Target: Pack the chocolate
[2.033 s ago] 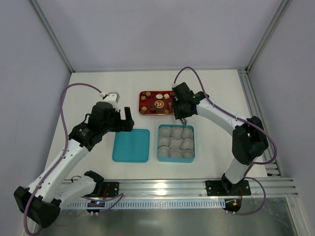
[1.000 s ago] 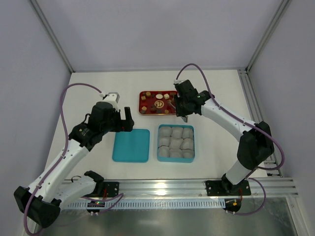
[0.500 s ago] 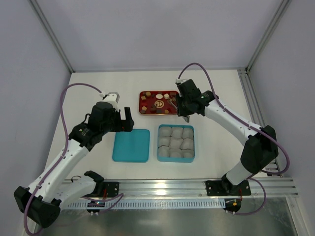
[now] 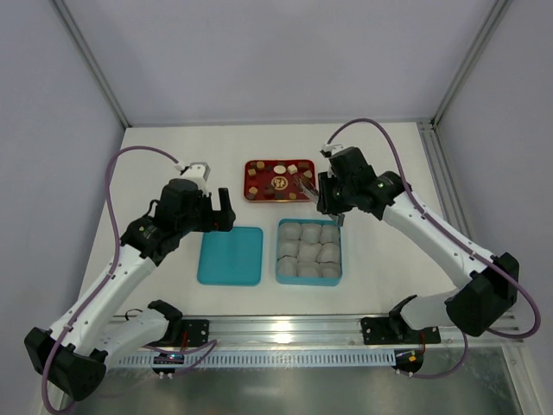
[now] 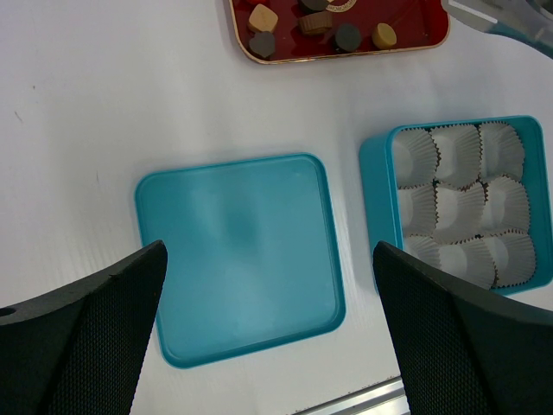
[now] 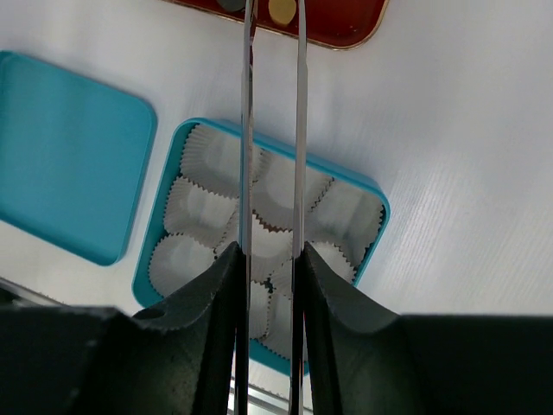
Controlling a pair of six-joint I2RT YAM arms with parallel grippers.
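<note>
Your left gripper [image 4: 220,213] hangs with its jaws spread wide above the far edge of the teal lid [image 4: 230,256]. In its wrist view the 2 black fingers [image 5: 86,333] frame the lid [image 5: 242,259] on either side, and there is nothing between them. The lid lies flat on the white table [image 4: 173,156], just left of the box [image 4: 278,255] and apart from it.

Your right gripper [image 4: 332,201] is clamped on a pair of tweezers [image 4: 304,183]. In its wrist view the 2 thin metal blades [image 6: 247,130] run parallel from between the fingers [image 6: 207,303] and off the top edge, so you cannot see their tips there. From above, the tweezers point left over the right end of the red tray [image 4: 245,180]. Whether the tips hold a piece, you cannot tell. The gripper itself sits over the table by the box's far right corner.

The chocolate [image 4: 251,174] lies on the tray, tan and dark pieces scattered around a round gold emblem [image 4: 279,182]. The left wrist view shows several pieces [image 5: 263,17] along the tray's near edge [image 5: 346,54].

The teal box [image 5: 376,173] stands just near of the tray. It holds 9 crinkled white cups [image 6: 203,207], set 3 by 3, which show only white paper inside.
</note>
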